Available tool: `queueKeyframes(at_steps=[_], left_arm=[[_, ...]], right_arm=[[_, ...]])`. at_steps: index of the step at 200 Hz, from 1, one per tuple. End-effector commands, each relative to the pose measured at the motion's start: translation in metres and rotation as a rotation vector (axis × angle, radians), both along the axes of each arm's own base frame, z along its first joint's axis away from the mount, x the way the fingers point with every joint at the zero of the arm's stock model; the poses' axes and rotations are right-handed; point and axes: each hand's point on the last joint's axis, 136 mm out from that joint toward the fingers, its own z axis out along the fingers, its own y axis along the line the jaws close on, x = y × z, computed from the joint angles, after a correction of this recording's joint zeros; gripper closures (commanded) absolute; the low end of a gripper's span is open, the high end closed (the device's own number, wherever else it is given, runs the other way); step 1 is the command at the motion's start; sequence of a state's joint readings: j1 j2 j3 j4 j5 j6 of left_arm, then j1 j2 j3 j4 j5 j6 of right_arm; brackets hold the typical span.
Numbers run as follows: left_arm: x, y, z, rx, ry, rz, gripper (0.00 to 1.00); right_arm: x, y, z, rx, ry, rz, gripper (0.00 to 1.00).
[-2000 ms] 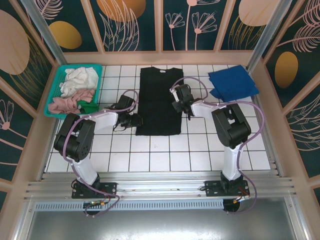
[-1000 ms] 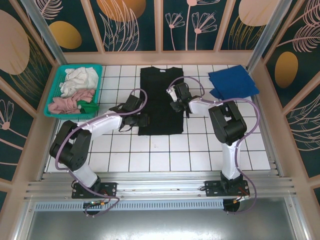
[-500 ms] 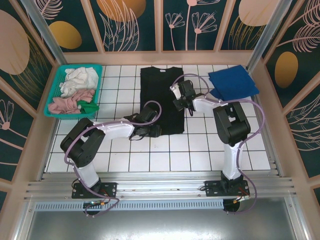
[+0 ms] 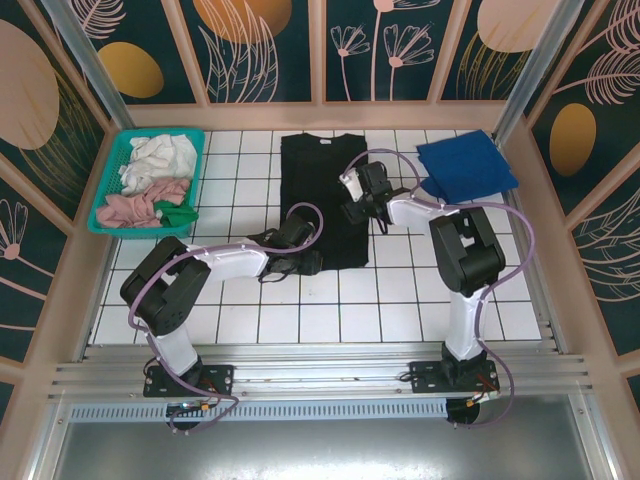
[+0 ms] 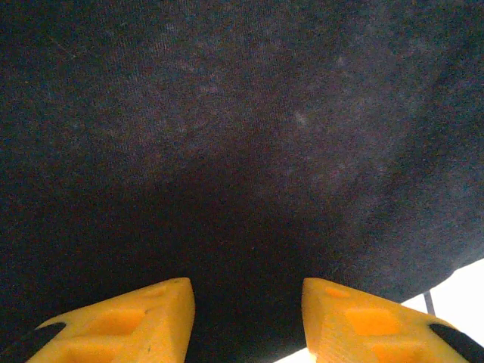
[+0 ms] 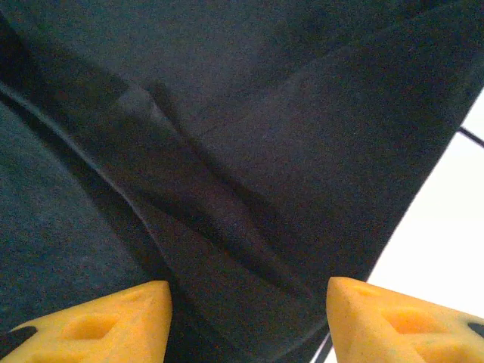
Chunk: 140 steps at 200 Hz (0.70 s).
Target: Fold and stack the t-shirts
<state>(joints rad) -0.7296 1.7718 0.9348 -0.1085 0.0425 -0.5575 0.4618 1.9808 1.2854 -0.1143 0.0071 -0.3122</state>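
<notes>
**Listener:** Where are the shirts, and where are you?

**Robot:** The black t-shirt [image 4: 320, 190] lies as a long strip, running from the far edge of the worktop [image 4: 400, 300] toward its middle. The royal-blue t-shirt [image 4: 465, 168] sits folded in the far right corner. My left gripper [image 4: 303, 262] is at the strip's near hem, fingers spread, pinching nothing. My right gripper [image 4: 356, 208] is low over the strip's right edge, likewise spread above a creased fold.

**Listener:** How would you do this fold well?

**Robot:** I judge I should pinch every layer at the hem. Then I would lift both sides level and carry the hem toward the collar without dragging the strip askew.

**Listener:** What differs from two seconds ago?

**Robot:** My left gripper has slid from the strip's left edge round to the near hem. My right one has barely shifted, slightly toward the far edge.
</notes>
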Motion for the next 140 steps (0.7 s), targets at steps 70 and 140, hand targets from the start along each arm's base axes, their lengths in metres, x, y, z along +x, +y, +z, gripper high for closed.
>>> queueKeyframes(at_steps=[70,140], left_arm=[[-0.035,0.053,-0.046,0.2,0.11,0.011,0.59],[-0.039,0.056,-0.05,0.222,0.121,-0.016,0.61]], right_arm=[[0.039,-0.038,0.001,-0.125,-0.053,-0.108,0.78],[0.048,-0.043,0.028,-0.156,-0.01,-0.072,0.89]])
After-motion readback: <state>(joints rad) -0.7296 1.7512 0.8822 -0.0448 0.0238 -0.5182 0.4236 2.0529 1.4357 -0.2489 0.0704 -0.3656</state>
